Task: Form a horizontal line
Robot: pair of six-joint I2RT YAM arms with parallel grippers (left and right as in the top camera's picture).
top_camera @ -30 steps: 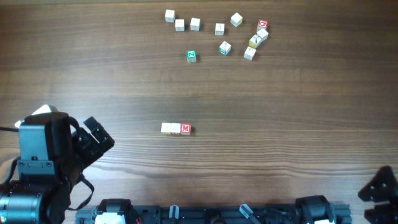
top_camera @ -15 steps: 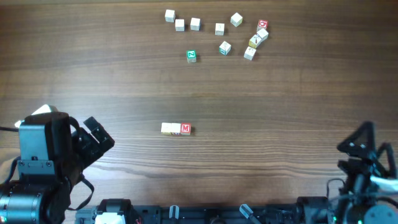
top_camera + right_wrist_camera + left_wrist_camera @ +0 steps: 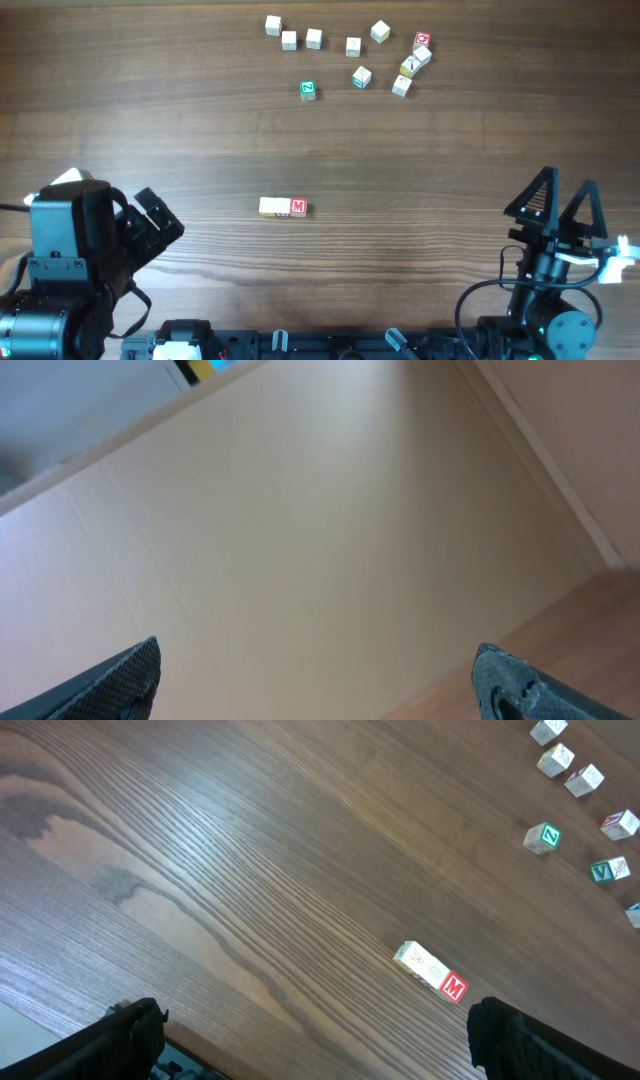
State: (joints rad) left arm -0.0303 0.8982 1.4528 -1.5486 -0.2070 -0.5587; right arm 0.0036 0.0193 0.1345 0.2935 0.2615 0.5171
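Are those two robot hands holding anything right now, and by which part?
Nothing. The left hand and the right hand are both open and empty.

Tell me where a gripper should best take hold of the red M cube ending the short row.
Probably from straight above, closing on its near and far side faces. The red M cube sits at the right end of the row, its left face against a cream cube, so only the faces across the row are both free.

The left gripper (image 3: 162,220) sits at the table's (image 3: 450,150) near-left corner, jaws spread wide. The right gripper (image 3: 560,200), near-right, is likewise parted.
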